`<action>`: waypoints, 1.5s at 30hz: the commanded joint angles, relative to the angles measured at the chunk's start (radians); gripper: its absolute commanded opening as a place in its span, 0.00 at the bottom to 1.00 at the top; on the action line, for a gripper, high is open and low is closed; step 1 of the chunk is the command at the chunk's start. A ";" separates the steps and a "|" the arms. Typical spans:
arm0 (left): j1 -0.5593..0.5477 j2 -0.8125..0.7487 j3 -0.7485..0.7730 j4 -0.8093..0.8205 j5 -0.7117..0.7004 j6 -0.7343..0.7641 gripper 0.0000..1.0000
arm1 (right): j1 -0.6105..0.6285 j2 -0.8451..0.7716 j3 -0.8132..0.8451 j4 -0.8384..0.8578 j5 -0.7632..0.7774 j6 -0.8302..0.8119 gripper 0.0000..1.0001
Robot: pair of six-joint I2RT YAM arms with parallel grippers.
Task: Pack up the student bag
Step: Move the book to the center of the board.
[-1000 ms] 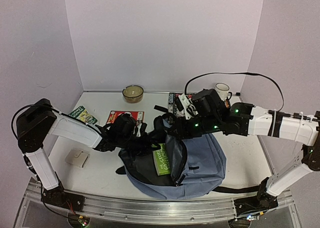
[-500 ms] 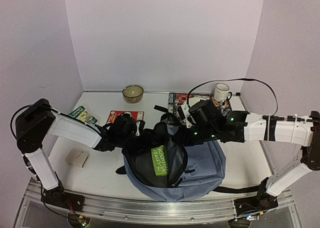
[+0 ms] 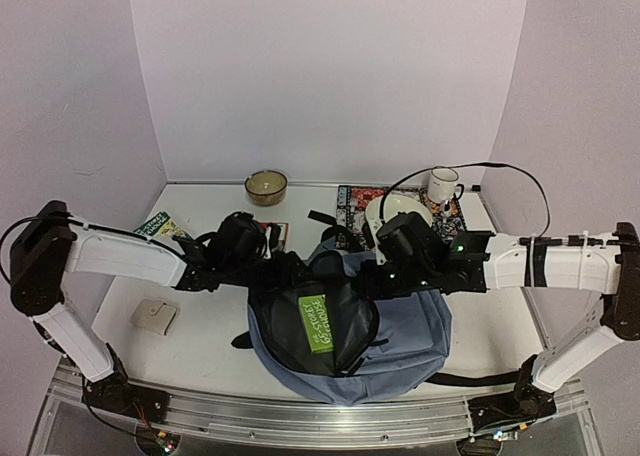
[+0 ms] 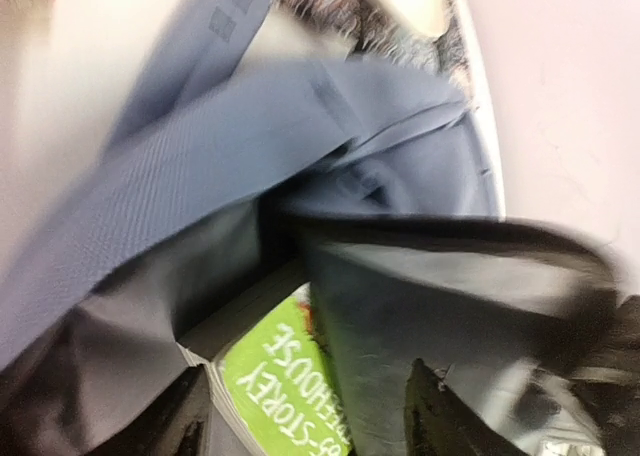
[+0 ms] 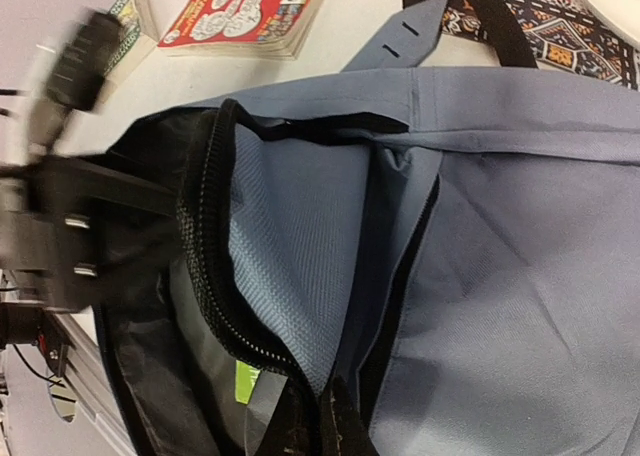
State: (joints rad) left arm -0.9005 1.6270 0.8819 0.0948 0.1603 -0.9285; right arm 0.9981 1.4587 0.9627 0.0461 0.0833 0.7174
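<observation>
As student bag [image 3: 410, 326] lies top far, L jaws apart, R jaws pinching rim

I work in a lab test booth: plain lilac walls [image 3: 330, 76] box my white tabletop [image 3: 200, 341], aluminium rail [image 3: 300, 421] along its near edge.

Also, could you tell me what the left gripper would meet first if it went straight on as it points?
Most likely the green book inside the student bag, just ahead of the left gripper; blur leaves depth uncertain.
</observation>
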 commanded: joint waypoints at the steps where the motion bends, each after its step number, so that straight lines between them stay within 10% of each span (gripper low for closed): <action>1: 0.007 -0.165 0.084 -0.169 -0.170 0.094 0.74 | 0.000 0.043 -0.022 -0.007 0.055 0.024 0.01; 24: 0.618 -0.137 0.123 -0.410 -0.168 0.316 0.89 | -0.003 0.065 -0.043 0.022 0.054 -0.040 0.24; 45: 0.669 0.432 0.672 -0.710 -0.688 0.431 0.90 | -0.003 -0.098 -0.103 0.039 0.047 -0.053 0.68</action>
State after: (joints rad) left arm -0.2468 1.9610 1.4492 -0.5179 -0.4038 -0.5375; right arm 0.9974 1.4103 0.8862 0.0984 0.1164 0.6641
